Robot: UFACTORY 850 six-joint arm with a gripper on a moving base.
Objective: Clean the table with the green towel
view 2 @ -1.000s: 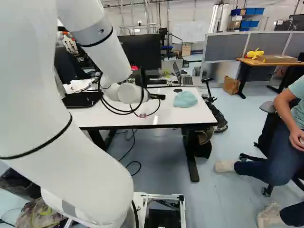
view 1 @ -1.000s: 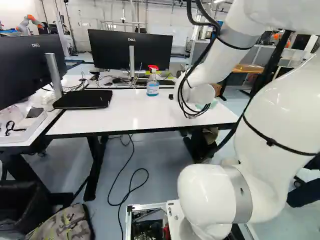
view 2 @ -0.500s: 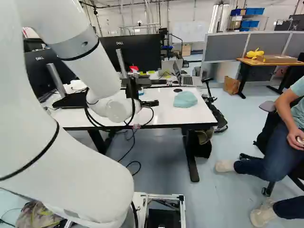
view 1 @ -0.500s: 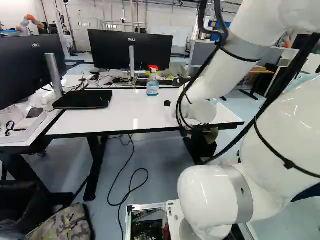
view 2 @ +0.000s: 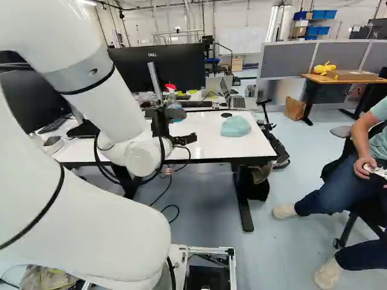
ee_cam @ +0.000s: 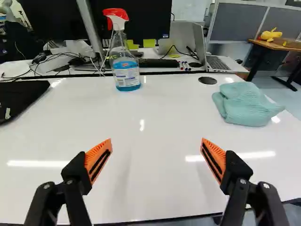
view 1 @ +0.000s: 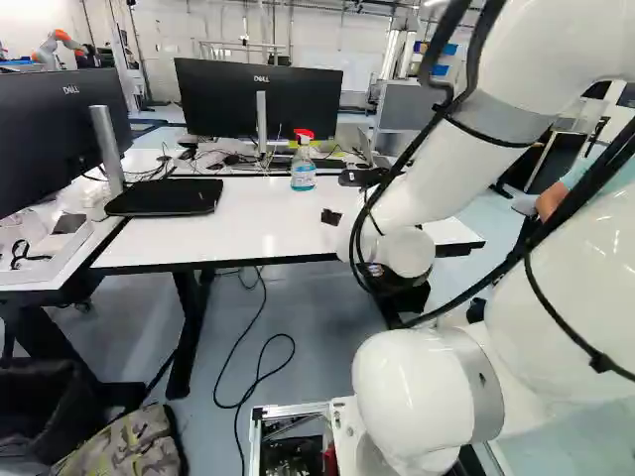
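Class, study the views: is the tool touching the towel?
Apart. The wrist view shows it: the tool stands open, and a stretch of white table separates it from the towel.

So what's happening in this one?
The arm's gripper hangs open and empty near the white table. The green towel lies bunched on the tabletop, off to one side of the fingers, and the spray bottle stands farther ahead. Nothing is being handled, and no wiping is under way.
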